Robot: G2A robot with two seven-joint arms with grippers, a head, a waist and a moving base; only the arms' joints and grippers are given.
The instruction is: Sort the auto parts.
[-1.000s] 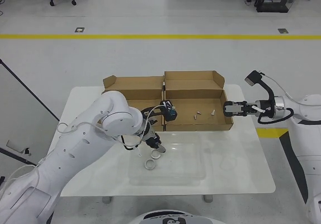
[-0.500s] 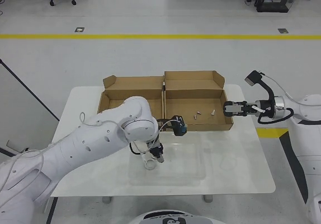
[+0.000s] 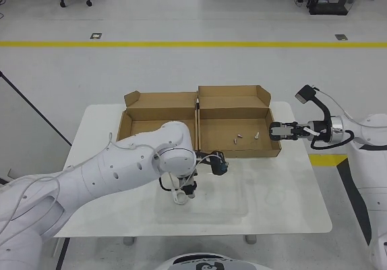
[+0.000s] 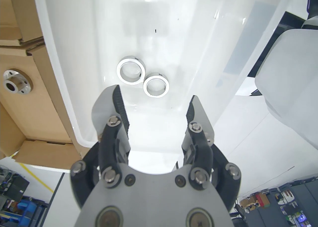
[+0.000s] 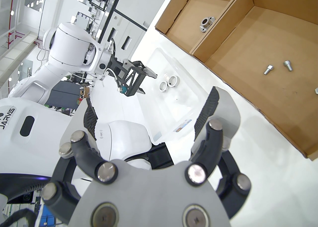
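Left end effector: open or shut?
Open: left end effector fingers stand apart, empty, near two silver metal rings in a clear plastic tray.

"JARVIS" is reading clearly on the robot's white body. A small printed label (image 5: 182,126) is sticking to the clear tray (image 5: 185,100), at the end far from the two rings (image 5: 169,82). It is showing coloured patches and lines of print, all too small to make out. On the floor (image 3: 247,20) beyond the surface (image 3: 281,202), a yellow line (image 3: 193,44) is running straight across as a lane marking. Two small dark square markers (image 3: 96,35) (image 3: 341,37) are lying just past that line, one toward each side, and whatever they are carrying is too small to tell.
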